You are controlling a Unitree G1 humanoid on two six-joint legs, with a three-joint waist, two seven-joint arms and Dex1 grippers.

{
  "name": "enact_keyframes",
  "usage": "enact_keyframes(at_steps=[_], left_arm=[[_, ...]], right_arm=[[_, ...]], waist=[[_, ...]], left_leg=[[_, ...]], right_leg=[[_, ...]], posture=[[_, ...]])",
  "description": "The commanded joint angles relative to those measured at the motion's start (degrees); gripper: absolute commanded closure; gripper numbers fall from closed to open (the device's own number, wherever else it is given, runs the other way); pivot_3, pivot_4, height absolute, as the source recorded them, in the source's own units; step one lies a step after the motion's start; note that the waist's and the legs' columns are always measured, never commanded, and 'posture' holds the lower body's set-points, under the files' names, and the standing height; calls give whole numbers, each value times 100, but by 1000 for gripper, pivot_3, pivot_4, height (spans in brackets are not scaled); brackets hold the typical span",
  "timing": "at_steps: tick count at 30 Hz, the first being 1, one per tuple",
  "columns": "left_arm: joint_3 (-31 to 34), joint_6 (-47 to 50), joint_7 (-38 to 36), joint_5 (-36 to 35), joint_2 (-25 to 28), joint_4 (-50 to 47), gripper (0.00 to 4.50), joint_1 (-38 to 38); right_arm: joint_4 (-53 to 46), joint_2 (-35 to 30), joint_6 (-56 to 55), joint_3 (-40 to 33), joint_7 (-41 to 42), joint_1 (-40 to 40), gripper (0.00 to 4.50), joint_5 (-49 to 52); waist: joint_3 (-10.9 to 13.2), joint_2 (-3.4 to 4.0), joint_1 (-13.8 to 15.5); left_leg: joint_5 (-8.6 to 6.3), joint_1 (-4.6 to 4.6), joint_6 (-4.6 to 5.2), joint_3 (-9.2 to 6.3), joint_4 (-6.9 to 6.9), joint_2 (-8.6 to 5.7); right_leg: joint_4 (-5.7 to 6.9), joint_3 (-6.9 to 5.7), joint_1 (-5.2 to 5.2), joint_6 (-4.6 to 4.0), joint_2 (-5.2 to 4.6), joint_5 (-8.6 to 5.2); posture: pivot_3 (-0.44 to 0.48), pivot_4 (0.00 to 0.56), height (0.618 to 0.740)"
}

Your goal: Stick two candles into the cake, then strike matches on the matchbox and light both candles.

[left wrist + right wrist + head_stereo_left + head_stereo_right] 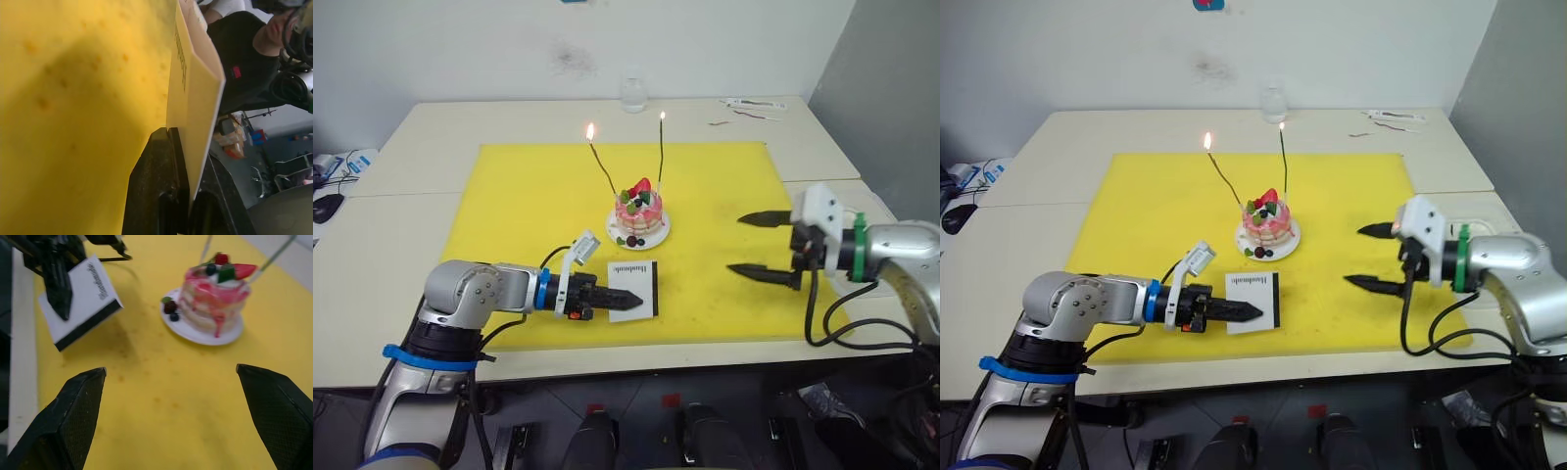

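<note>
The matchbox [632, 291] is held just above a yellow mat [529, 215] near the desk's [431, 132] front edge, pinched at its left end between the fingers of the left gripper [603, 299], which are clenched on it, as the left wrist view shows with the box's thin edge wedged between the two black fingers [161, 191]. Its lettered edge runs toward the cake, and one dark striking side faces right.

The cake [639, 212] sits on its white plate [661, 233] at the mat's middle, just beyond the matchbox. Two candles stand in it: the left one [603, 168] leans left and carries a flame, while the right one [661, 157] rises nearly upright with a small flame at its tip.

The right gripper [766, 247] hovers over the mat's right side, well apart from the cake, its fingers spread wide and empty, pointing left toward the cake and matchbox.

A clear glass [633, 93] stands at the desk's far edge.
</note>
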Motion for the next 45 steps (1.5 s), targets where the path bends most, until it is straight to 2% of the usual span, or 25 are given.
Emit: enact_keyframes(at_steps=[1,10,11,13,18,22,24,27,29,30,35,38,42,45], left_arm=[[197,370,332,88,-174,393,4500,-245],[743,659,840,213,-557,1002,4500,-590],[782,674,849,212,-564,1004,3914,-599],[847,712,871,209,-579,1005,3470,-617],[900,703,838,251,-394,928,1919,-534],[1094,715,749,237,129,655,688,-278],[1147,556,625,274,555,384,56,-41],[1201,-268,372,540,1173,-57,21,406],[1387,-802,361,653,1279,-195,21,569],[1517,-1361,461,866,1245,-263,21,638],[1912,-3316,1551,1907,728,-329,21,719],[1955,-4034,2457,2527,273,-232,21,768],[1737,-4973,3055,3365,-10,-174,21,1039],[1859,-5484,3282,3590,-219,-65,21,1281]], right_arm=[[-166,83,-130,90,-25,-117,35,-32],[-191,132,-121,92,-64,-110,35,-24],[-180,135,-133,92,-67,-109,0,-32],[-159,140,-140,92,-75,-116,0,-42],[-78,112,-181,72,-30,-129,0,-64],[-39,25,-205,-32,-5,-36,0,-63],[-43,-10,-181,-104,-47,55,0,-30],[-1,-1,-166,-249,-208,217,0,-26],[67,58,-143,-362,-386,286,0,-40],[135,130,-144,-463,-576,321,0,-67],[589,798,-155,-852,-2181,378,0,-589],[843,1238,-203,-937,-2940,384,0,-876],[1217,1612,-487,-840,-3429,246,0,-1194],[1614,2008,-852,-813,-3789,82,0,-1334]], waist=[[0,0,2],[0,0,2],[0,0,1],[0,0,2],[0,0,0],[-1,1,-28],[-1,1,-41],[-1,1,-60],[-1,2,-48],[-1,1,-27],[-2,0,33],[-2,0,55],[-2,0,35],[-2,0,-6]], left_leg=[[0,0,0,-1,0,-1],[3,3,-4,-1,0,1],[3,3,-5,1,-1,0],[5,3,-8,1,-1,1],[11,2,-18,1,-2,0],[11,5,-19,5,-4,2],[10,8,-17,4,-6,3],[6,22,-10,7,-15,6],[6,28,-11,10,-17,9],[7,28,-12,9,-17,10],[16,25,-7,15,-9,6],[19,20,-2,18,-8,-5],[20,5,-4,18,-10,-5],[20,5,-3,20,-14,-2]], right_leg=[[0,-2,0,1,1,0],[1,-1,-1,-4,1,4],[1,0,-1,-4,1,4],[1,0,-1,-4,0,4],[1,1,-1,-4,-4,4],[1,1,-2,-4,-5,4],[2,1,-3,-5,-9,4],[3,1,-2,-6,-6,3],[3,3,0,-6,-8,3],[3,3,0,-6,-12,3],[-2,6,6,15,-36,15],[-6,7,6,0,-46,31],[-8,6,-5,-3,-47,33],[-7,6,-8,-4,-46,33]], posture=[[0,150,740],[0,150,740],[0,150,740],[0,150,740],[0,150,740],[0,150,740],[0,150,740],[0,150,740],[0,150,740],[0,150,740],[0,150,740],[0,150,740],[0,150,740],[0,150,740]])
